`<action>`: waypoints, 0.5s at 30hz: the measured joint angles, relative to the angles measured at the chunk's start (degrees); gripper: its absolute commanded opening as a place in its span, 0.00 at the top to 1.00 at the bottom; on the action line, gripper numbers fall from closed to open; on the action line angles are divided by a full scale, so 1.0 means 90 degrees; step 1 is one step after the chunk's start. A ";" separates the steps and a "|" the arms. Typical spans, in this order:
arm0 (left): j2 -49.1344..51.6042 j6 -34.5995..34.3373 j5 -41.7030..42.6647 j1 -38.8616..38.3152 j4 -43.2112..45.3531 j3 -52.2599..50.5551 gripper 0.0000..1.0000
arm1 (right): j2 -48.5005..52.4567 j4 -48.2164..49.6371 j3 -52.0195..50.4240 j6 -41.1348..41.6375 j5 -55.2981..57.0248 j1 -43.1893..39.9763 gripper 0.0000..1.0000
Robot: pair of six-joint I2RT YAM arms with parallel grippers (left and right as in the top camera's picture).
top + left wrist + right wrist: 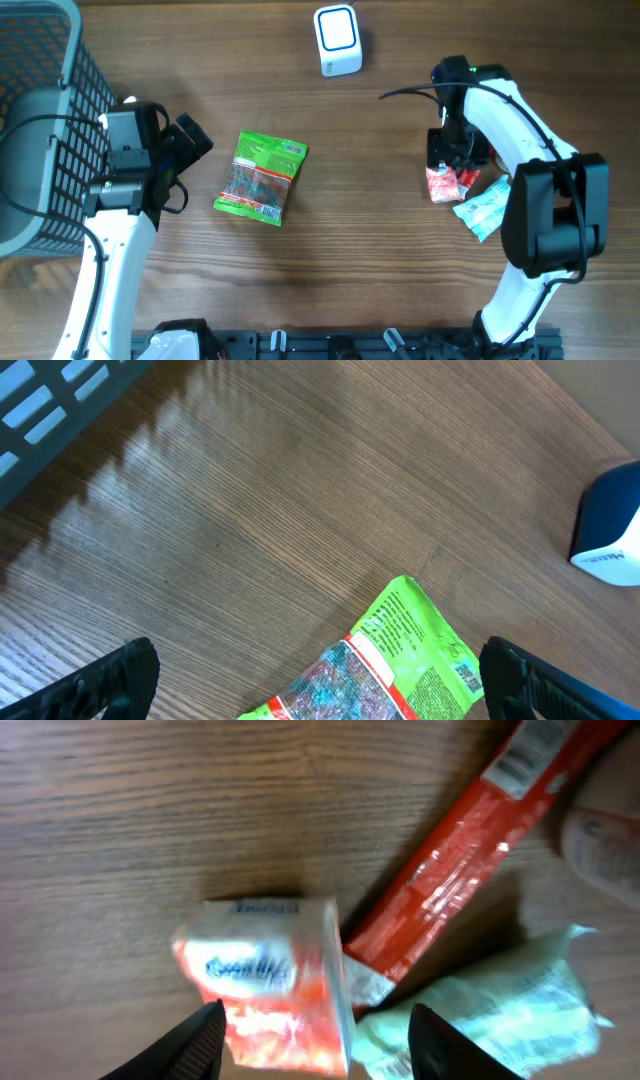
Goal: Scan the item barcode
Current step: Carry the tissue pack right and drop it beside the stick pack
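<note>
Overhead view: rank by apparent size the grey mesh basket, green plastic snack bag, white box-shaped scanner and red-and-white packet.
1. Grey mesh basket, though cropped by the frame.
2. Green plastic snack bag.
3. White box-shaped scanner.
4. Red-and-white packet, partly hidden.

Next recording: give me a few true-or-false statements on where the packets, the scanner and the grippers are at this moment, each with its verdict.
1. The green packet lies flat on the table. True.
2. The left gripper is shut on the green packet. False: it is open, and the packet lies in front of it.
3. The scanner sits in the basket. False: it stands on the table, well apart from the basket.
4. The right gripper is open over a red-white packet. True.
5. A red stick pack lies next to the red-white packet. True.
</note>
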 measured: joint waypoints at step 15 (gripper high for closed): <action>0.0000 0.0000 0.0000 0.0000 0.0002 0.0000 0.00 | -0.0313 0.0816 -0.0163 -0.0748 -0.2395 0.0172 0.95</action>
